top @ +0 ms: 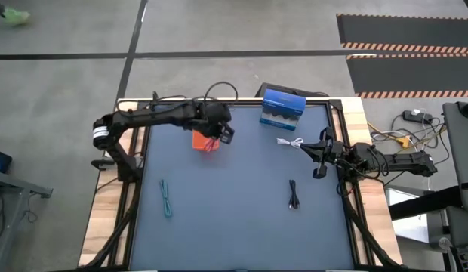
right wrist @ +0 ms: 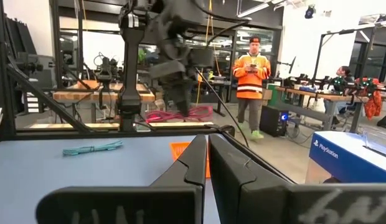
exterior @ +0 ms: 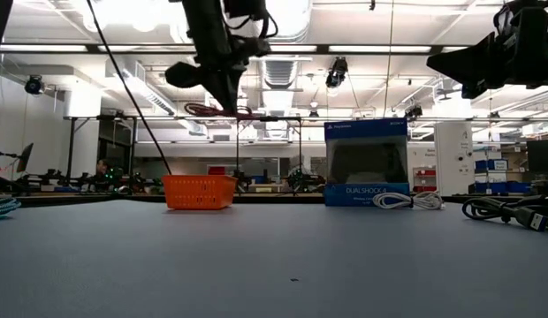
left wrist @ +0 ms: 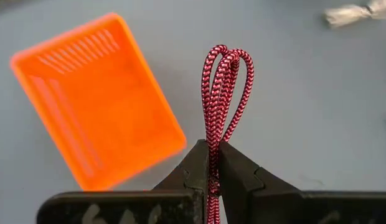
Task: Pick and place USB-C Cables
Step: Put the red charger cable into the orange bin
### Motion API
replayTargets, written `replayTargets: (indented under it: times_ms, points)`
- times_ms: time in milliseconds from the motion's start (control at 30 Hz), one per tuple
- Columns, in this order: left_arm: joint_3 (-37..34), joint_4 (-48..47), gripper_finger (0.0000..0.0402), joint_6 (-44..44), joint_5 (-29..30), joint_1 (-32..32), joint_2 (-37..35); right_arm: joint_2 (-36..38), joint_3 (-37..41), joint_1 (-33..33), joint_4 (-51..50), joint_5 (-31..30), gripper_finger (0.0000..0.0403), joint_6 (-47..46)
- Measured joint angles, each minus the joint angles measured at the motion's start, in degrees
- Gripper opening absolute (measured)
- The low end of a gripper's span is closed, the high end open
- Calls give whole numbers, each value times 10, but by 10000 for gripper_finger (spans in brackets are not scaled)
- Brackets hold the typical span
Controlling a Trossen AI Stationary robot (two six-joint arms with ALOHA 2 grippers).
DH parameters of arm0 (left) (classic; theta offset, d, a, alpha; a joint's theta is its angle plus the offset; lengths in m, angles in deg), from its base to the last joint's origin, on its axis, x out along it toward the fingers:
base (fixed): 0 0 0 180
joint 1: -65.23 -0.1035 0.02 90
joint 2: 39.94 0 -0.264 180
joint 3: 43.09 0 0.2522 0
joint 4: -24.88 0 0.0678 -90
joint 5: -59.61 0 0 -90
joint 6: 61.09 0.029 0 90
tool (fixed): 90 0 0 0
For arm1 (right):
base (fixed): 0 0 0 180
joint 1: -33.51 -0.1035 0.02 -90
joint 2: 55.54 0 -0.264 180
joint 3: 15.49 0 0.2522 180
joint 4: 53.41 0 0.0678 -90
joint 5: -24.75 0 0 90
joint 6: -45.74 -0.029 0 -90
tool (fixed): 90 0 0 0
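Above the orange basket [top: 201,140], the left pincer [left wrist: 213,163] pinches the folded red USB-C cable [left wrist: 221,87], its fingers pressed against the braided strands with the looped end projecting forward. From overhead, the left pincer [top: 217,136] sits at the basket's edge nearest the blue box [top: 282,109]; the low view places the cable [exterior: 223,111] well above the basket [exterior: 199,191], clear of it.

The right pincer [right wrist: 207,163] is pressed together and holds nothing; it is raised at the tabletop's right edge [top: 321,155], near the white USB-C cable [top: 291,142].

Readable writing: the low view shows "PlayStation" along the top and "DUALSHOCK 4" along the lower band of the blue box [exterior: 366,163]; the right wrist view shows "PlayStation" on its side [right wrist: 348,157]. No lettering is legible from overhead.

View differences: the high view shows the black USB-C cable [top: 293,195] lying toward the near right of the tabletop [top: 226,211] and the teal-green USB-C cable [top: 166,199] toward the near left, well apart. The low view shows the white cable [exterior: 407,200] coiled just beside the box. The right wrist view alone shows a person in an orange top [right wrist: 252,78] standing in the room beyond.
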Motion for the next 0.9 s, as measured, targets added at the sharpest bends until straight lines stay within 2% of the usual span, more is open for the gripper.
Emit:
replayTargets:
  times_ms: [433,700,900]
  points:
    - [-38,22,8,67,21,-105,1,0,0,0,0,0,9,4]
    - [-88,77,8,68,17,-141,2,0,0,0,0,0,9,4]
    - [-98,93,8,79,11,-151,4,0,0,0,0,0,9,6]
